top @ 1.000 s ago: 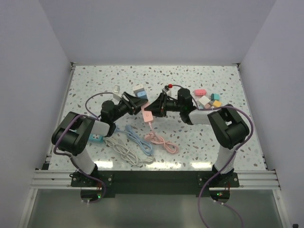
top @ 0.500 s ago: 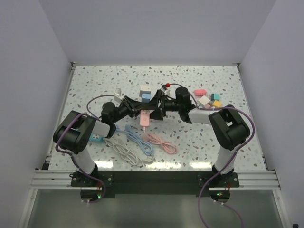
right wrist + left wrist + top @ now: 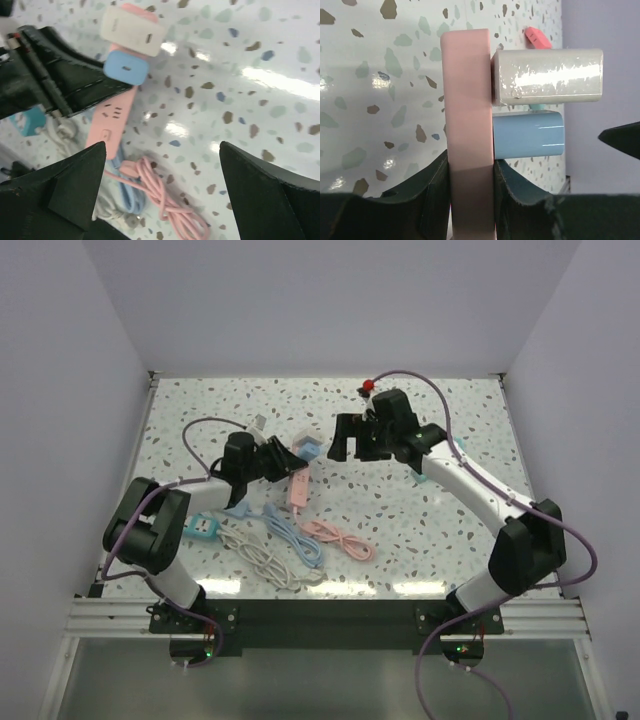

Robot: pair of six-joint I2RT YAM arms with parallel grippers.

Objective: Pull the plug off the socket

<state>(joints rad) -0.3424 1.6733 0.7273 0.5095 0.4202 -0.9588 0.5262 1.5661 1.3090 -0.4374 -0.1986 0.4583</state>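
Between the fingers of the left gripper (image 3: 470, 172) sits a pink power strip (image 3: 469, 100), pinched by its front and back faces with the jaws partly closed around it. Two plugs stand side by side in the strip's face, a white plug (image 3: 547, 75) further from the fingers and a blue plug (image 3: 527, 135) nearer them, both pushed fully in. The strip seems to be lifted at the plug end, though the overhead view is too coarse to be sure. Just beyond the plugs, the right gripper (image 3: 352, 440) hangs above the table (image 3: 420, 530) with its jaws spread wide and nothing between them. Nearer the arm bases lie a pink cable (image 3: 340, 538), a blue cable (image 3: 295, 538) and a white cable (image 3: 262, 558), loosely coiled.
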